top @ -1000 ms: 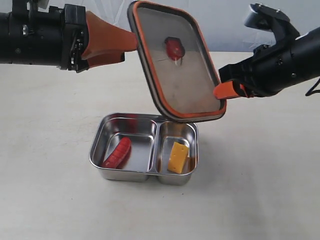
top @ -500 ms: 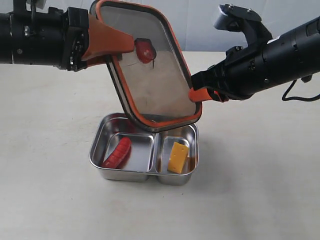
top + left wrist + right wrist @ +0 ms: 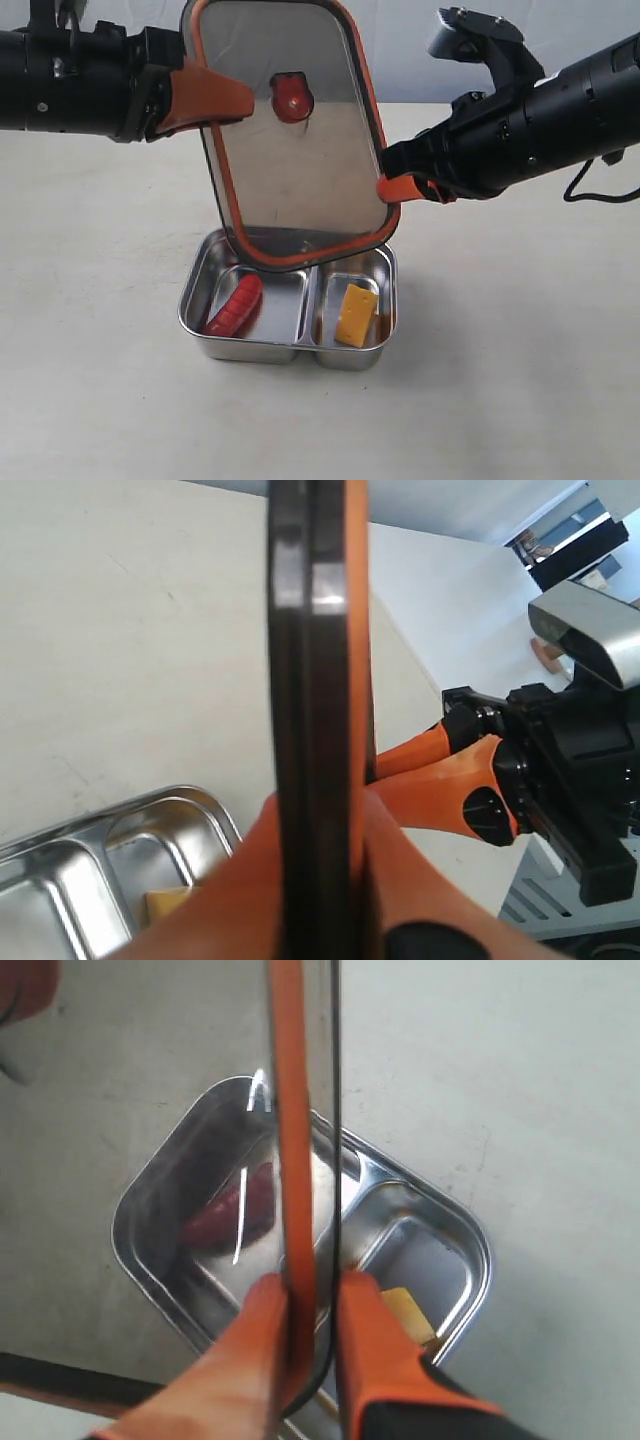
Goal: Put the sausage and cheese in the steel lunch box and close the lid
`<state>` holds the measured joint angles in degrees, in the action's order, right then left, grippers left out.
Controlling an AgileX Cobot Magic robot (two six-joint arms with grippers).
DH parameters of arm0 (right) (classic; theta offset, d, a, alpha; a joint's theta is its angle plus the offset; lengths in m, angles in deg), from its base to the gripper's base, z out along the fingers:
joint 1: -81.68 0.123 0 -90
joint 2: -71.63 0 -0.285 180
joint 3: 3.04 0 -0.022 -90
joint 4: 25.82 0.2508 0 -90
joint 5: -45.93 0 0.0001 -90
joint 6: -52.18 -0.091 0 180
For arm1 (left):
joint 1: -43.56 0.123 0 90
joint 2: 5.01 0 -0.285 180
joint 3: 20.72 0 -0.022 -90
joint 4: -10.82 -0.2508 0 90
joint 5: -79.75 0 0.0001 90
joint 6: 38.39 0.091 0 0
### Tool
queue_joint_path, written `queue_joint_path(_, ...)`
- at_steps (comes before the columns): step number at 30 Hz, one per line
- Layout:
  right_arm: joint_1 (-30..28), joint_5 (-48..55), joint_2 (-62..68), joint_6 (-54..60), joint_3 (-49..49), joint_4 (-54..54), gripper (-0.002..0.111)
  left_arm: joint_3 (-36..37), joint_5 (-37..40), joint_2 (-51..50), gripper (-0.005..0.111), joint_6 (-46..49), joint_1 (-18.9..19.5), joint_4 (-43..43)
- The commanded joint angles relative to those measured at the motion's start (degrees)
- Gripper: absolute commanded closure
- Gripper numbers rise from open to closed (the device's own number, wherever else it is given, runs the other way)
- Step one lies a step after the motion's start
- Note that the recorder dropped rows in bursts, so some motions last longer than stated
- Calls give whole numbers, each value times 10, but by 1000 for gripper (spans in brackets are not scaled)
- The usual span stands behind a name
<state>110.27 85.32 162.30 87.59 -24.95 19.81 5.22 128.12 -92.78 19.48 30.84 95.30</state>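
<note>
Lid tilted near upright, pinched on opposite edges by our left jaws and right jaws. Steel lunch box below jaws on tabletop, sausage and cheese already inside, separate compartments. We judge only closing left.

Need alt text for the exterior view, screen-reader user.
Two black arms hold the lid tilted nearly upright above the open steel lunch box, the left gripper and right gripper each with jaws shut on an opposite edge. Inside, the sausage lies in the view's left compartment and the cheese in the right.
</note>
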Motion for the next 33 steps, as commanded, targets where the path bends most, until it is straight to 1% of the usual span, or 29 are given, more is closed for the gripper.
queue_joint_path(1, 1, 16, -6, 2, -2, 5, 74, -2, -25, 0, 106, 12, 1, -45)
queue_joint_path(3, 1, 8, -6, -13, -2, 5, 57, -2, -25, 0, 106, 12, 1, -45)
queue_joint_path(6, 1, -34, -20, -34, -1, 5, 56, -2, -25, 0, 106, 12, 1, -50)
queue_joint_path(8, -5, -68, -44, -86, -1, 5, 56, -2, -37, 0, 106, 23, 1, -75)
queue_joint_path(10, -18, -73, -64, -169, 5, 10, 56, -2, -54, 0, 106, 39, 1, -120)
queue_joint_path(13, -29, -61, -66, -239, 4, 53, 56, -2, -81, 8, 107, 64, 0, -168)
queue_joint_path(15, -29, -64, -66, -252, 4, 115, 56, -2, -99, 23, 107, 81, -2, -196)
queue_joint_path(16, -29, -67, -66, -252, 4, 164, 56, -2, -119, 35, 107, 95, -11, -211)
queue_joint_path(18, -29, -68, -66, -252, 4, 217, 56, -2, -154, 52, 107, 104, -26, -236)
queue_joint_path(22, -29, -68, -66, -248, 4, 287, 56, -2, -227, 91, 107, 104, -62, -281)
queue_joint_path(26, -29, -55, -66, -248, 4, 315, 56, -2, -254, 116, 107, 104, -97, -352)
queue_joint_path(30, -29, -31, -66, -248, 4, 335, 56, -2, -272, 126, 107, 102, -139, -459)
queue_joint_path(33, -29, -29, -66, -248, 4, 337, 56, -2, -297, 126, 107, 74, -164, -520)
